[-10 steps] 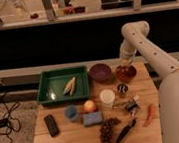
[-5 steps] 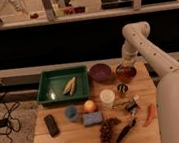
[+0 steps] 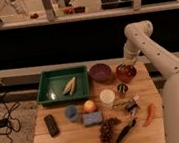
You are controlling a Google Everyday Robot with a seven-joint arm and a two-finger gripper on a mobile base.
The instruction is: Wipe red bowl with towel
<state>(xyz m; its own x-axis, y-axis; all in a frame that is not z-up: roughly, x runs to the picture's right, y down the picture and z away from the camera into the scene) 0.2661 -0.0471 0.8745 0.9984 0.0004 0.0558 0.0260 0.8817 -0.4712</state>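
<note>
Over red bowl [image 3: 126,73]: end effector [image 3: 126,66] | grip state: cannot tell

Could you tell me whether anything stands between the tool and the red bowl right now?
Nothing visible does. The tool is already down at the red bowl, at the table's back right beside the purple bowl. The towel cannot be made out there.

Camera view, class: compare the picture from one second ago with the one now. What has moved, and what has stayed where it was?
The arm and gripper have moved a little to the right. The gripper remains lowered over the red bowl at the table's far right. The purple bowl, green tray and blue sponge lie where they did.
</note>
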